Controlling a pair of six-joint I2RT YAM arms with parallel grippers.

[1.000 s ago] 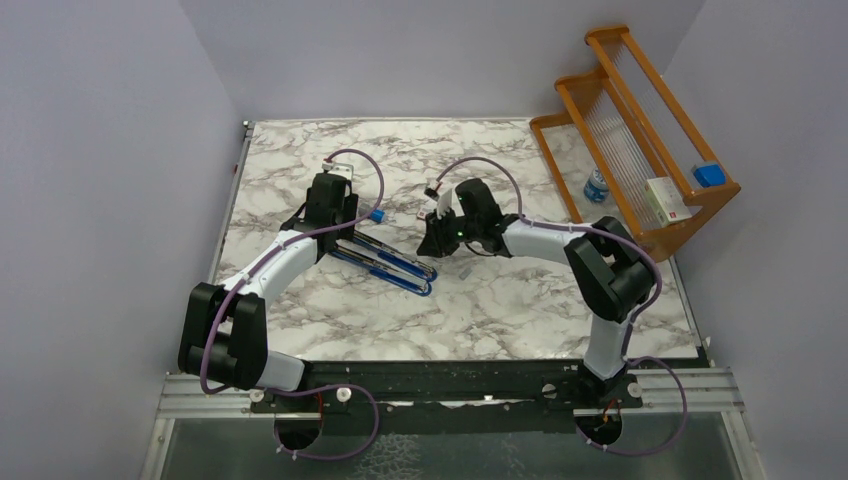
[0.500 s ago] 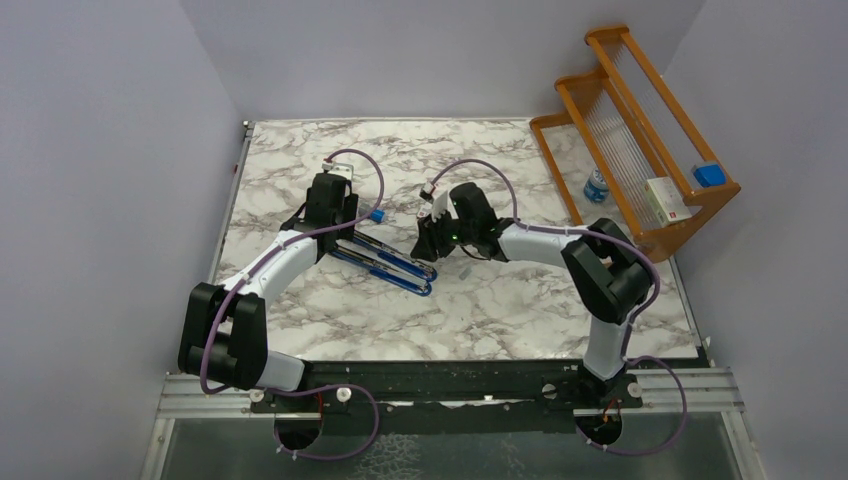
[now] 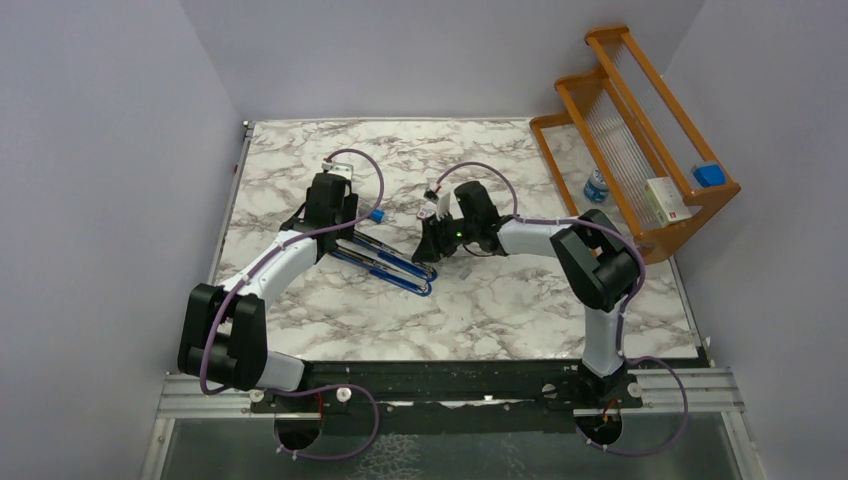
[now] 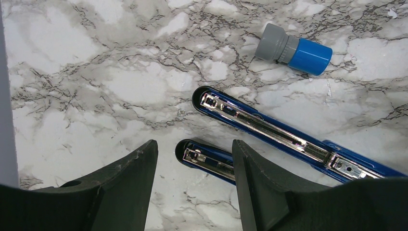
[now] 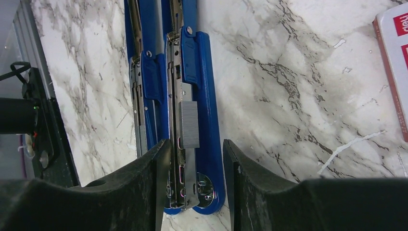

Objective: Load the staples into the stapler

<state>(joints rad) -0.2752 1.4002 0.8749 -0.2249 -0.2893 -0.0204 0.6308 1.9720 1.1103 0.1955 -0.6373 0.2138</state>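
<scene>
Reaching in from the left, the left arm sets the left gripper (image 4: 193, 143) low over the marble bench (image 4: 96, 72). Its fingers are spread wide and grasp nothing. The rounded tip of one of two blue staplers (image 4: 269, 132) lies between them, clear of the left finger and running under the right one. The staplers are each folded open flat, lying side by side on the bench with their metal channels facing up. In the top view they slant down to the right and each have their own rounded end. Just beyond the back stapler's tip lies a blue-capped cylinder (image 4: 293, 49) on its side, apart from the staplers.

Further right, the right gripper (image 5: 192, 143) hangs over the rounded end of the back stapler. Its jaws stand apart on either side of that stapler and touch neither the stapler nor what lies on it, so it has let go. The staples (image 5: 189, 122), a short grey ribbed strip, lie lengthwise on that stapler's metal channel, with their near end level with the fingertips. Whether the strip is fully seated in the channel I cannot tell. To the right, well apart from the staplers, the staple box (image 5: 393, 72) shows only as a white edge with red lettering. A thin pale sliver (image 5: 347, 144) lies on the bench near it.

At the far right stands a wooden rack (image 3: 640, 130). It holds a white carton (image 3: 668, 200) and a small blue object (image 3: 708, 173), and a small bottle (image 3: 597, 186) stands at its foot.
</scene>
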